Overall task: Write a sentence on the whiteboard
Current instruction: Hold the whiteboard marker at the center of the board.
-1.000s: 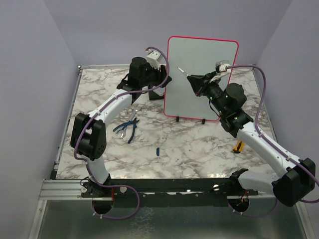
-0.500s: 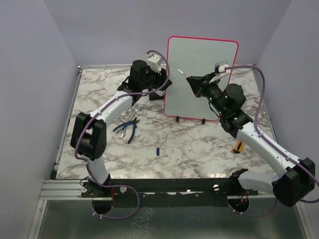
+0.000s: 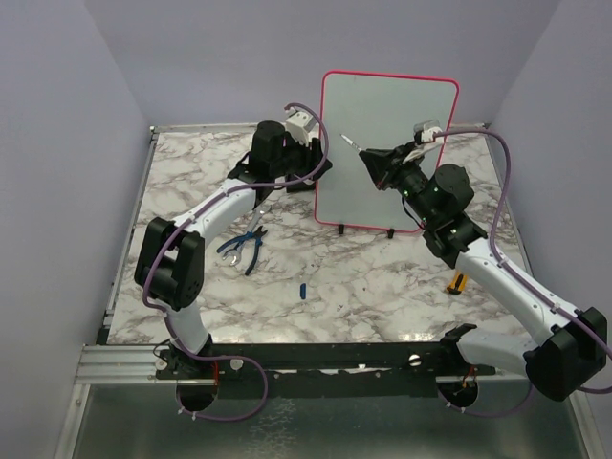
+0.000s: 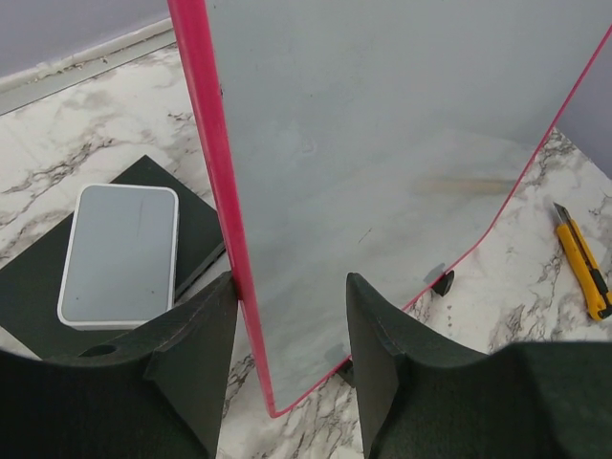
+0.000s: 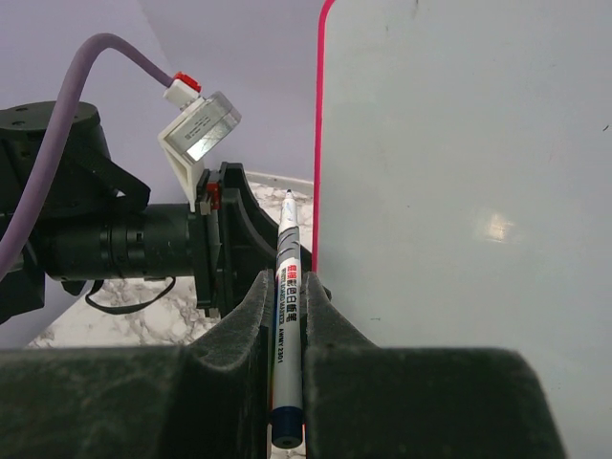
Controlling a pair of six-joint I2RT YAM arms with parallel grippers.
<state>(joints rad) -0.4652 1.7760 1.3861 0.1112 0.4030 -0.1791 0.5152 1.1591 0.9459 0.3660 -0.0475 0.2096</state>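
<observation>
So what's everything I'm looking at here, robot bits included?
upright whiteboard with a red-pink frame: one, pale grey-white, blank, standing at the back of the table.
white marker pen with blue print: one, held in the right gripper, tip up near the board's left edge.
black block with a white rounded top: one, on the table left of the board.
blue-handled pliers: one, on the table, left of centre.
small blue piece: one, mid-table, too small to identify.
yellow utility knife: one, on the table right of the board.
marble-patterned table: one, white with grey veins.
left gripper: black, open, fingers either side of the board's left edge.
right gripper: black, shut on the pen.
</observation>
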